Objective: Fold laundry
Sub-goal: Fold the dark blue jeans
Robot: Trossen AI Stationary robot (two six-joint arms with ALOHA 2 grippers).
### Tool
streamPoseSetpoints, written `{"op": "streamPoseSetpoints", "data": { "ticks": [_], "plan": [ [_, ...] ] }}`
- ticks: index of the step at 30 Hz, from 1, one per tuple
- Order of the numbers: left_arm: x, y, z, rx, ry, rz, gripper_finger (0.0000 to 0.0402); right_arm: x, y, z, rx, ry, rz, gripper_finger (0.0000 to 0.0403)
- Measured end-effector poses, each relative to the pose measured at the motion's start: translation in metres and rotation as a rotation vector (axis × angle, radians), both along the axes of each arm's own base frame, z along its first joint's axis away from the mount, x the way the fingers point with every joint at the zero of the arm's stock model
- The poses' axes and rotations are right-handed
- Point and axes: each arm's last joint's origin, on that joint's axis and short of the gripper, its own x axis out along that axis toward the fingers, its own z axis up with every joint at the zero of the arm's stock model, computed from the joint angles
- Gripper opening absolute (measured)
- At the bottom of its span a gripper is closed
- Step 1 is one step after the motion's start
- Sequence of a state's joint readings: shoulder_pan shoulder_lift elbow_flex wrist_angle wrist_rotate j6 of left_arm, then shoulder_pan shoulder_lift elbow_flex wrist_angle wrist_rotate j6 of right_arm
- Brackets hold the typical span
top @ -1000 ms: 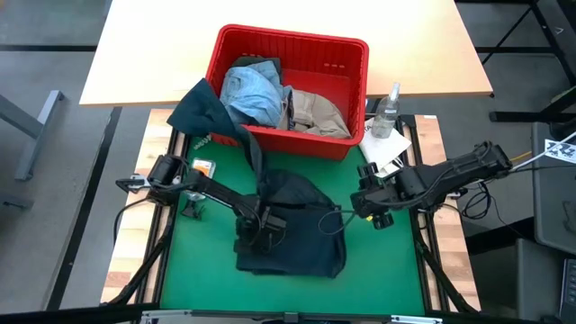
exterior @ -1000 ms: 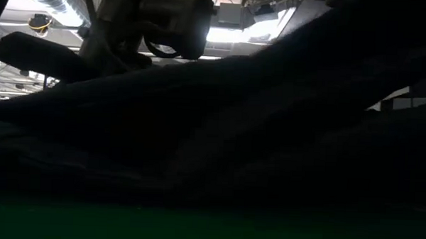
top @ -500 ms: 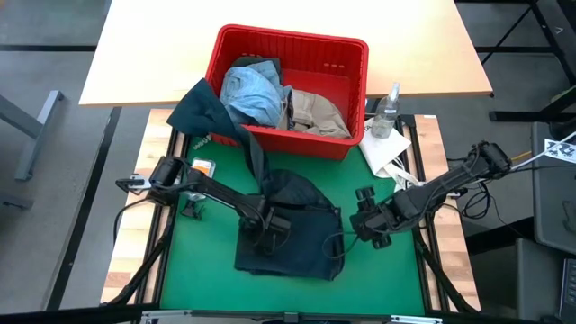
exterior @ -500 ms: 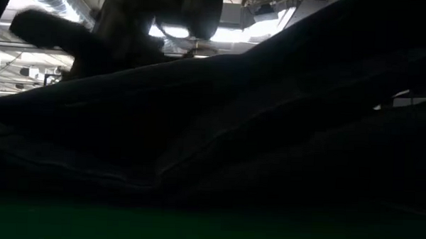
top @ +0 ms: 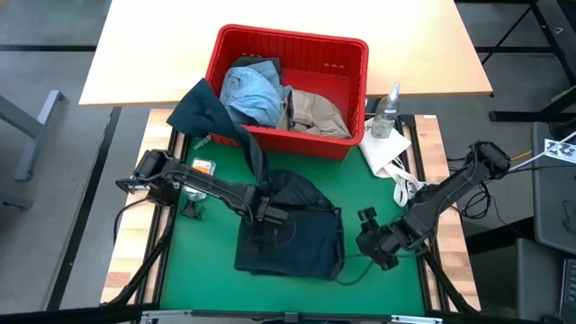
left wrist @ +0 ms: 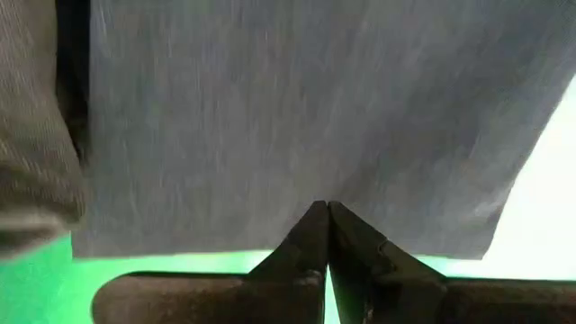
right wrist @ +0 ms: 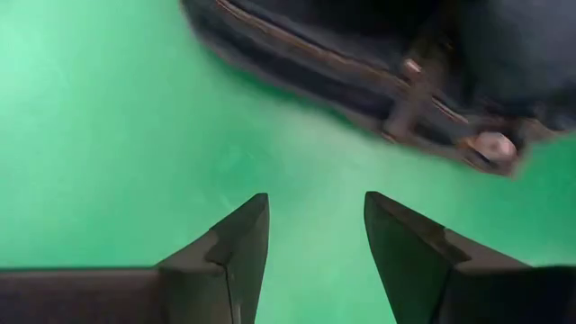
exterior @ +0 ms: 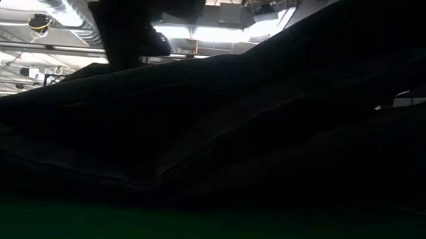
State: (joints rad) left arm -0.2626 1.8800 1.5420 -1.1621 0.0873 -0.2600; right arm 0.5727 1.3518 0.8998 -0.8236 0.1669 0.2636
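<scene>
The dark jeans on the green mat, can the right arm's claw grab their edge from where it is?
Probably yes. The right gripper is open, low over bare green mat, and the dark jeans have their buttoned waistband edge just ahead with nothing between.

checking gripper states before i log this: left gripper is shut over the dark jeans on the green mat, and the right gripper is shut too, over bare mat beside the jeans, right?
Not quite. The right gripper is open: the right wrist view shows its fingers apart over bare green mat, beside the dark jeans. The left gripper is shut over the jeans, as you said.

A lab or workshop: exposed ceiling ducts point(exterior: 57, 11), strip lighting point(exterior: 223, 35).
</scene>
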Motion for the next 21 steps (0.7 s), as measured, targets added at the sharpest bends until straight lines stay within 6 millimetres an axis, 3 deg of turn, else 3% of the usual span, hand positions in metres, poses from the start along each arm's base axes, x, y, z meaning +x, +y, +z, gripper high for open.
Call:
{"op": "streamPoseSetpoints", "data": {
  "ticks": [8,14,21],
  "plan": [
    [0.011,-0.003,0.002,-0.029,-0.110,0.000,0.0001,-0.003,0.009,-0.039,0.030,-0.133,-0.099,0.0186],
    [0.011,-0.003,0.002,-0.031,-0.116,0.001,0.0001,-0.001,0.005,-0.062,-0.125,-0.194,-0.116,0.0186],
    [0.012,-0.003,0.002,-0.033,-0.121,0.001,0.0001,0.003,0.007,-0.082,-0.225,-0.150,-0.082,0.0186]
  ]
}}
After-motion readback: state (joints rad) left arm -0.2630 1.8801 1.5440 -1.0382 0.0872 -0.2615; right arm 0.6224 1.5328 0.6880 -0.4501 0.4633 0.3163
